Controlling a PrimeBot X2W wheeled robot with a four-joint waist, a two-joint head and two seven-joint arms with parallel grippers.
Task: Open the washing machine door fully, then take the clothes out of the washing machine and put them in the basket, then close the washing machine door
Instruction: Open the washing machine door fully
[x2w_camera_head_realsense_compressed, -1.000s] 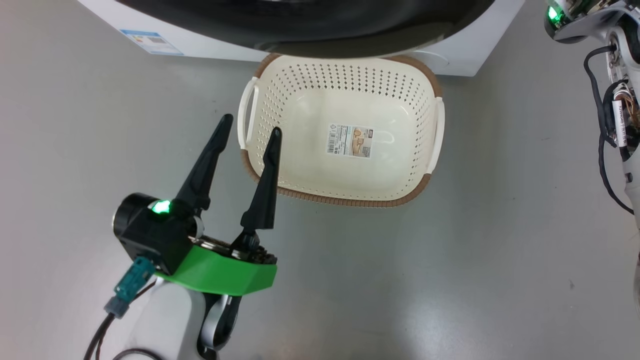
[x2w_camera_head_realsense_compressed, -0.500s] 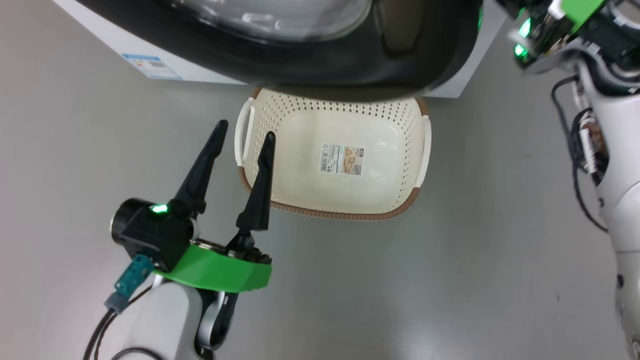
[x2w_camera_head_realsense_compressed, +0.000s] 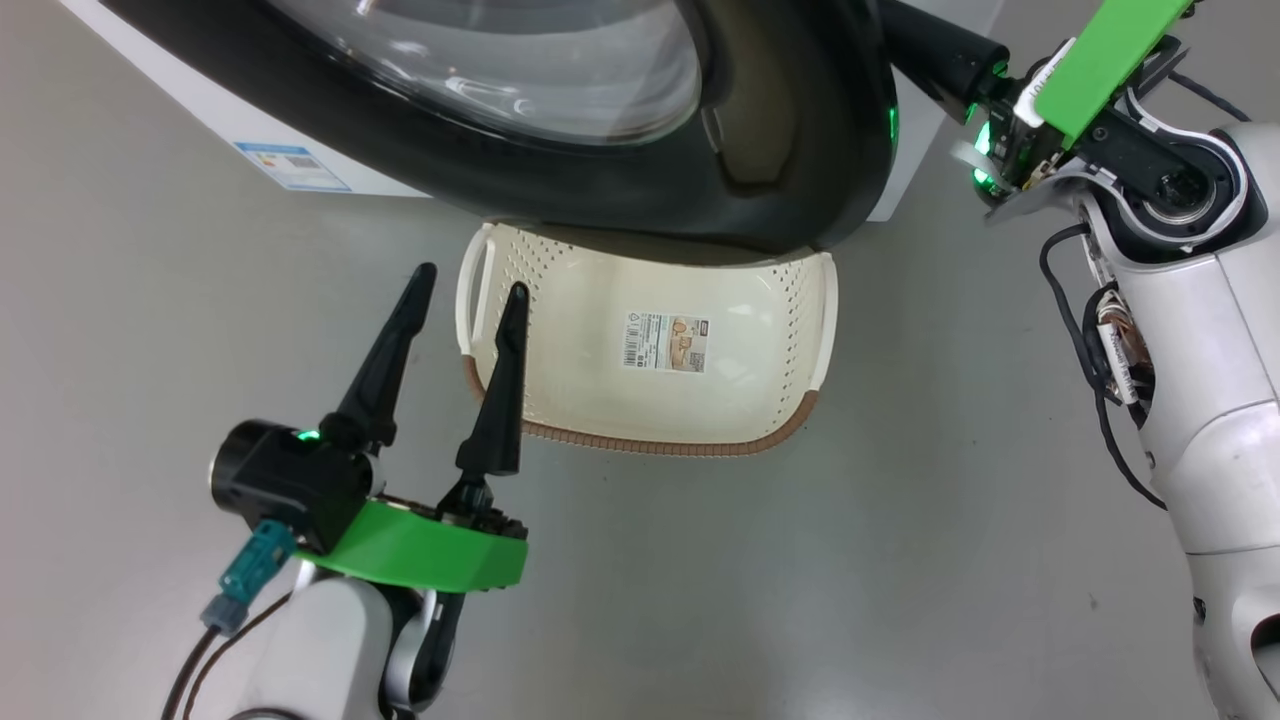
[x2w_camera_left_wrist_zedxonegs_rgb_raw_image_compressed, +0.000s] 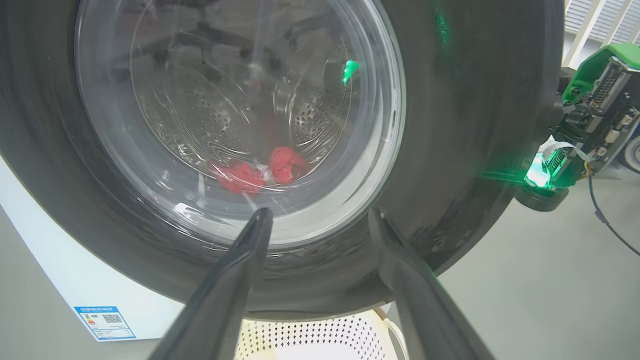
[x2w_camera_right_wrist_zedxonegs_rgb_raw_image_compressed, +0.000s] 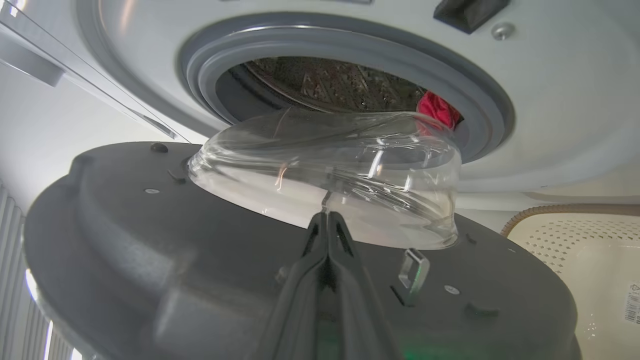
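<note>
Washing machine door (x2w_camera_head_realsense_compressed: 790, 150) partly swung out, overhanging the far end of the basket (x2w_camera_head_realsense_compressed: 640, 446) on the floor. Right tool (x2w_camera_right_wrist_zedxonegs_rgb_raw_image_compressed: 327, 220): fingers pressed together, empty, at the door's inner face by the glass bowl; contact unclear. Left tool (x2w_camera_head_realsense_compressed: 471, 282): fingers apart, empty, by the basket's left handle. Red clothes (x2w_camera_left_wrist_zedxonegs_rgb_raw_image_compressed: 242, 176) in the washing machine (x2w_camera_right_wrist_zedxonegs_rgb_raw_image_compressed: 550, 100) drum.

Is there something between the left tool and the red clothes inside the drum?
Yes: the washing machine door, only partly open, stands between the left tool and the clothes, which show through its glass.
</note>
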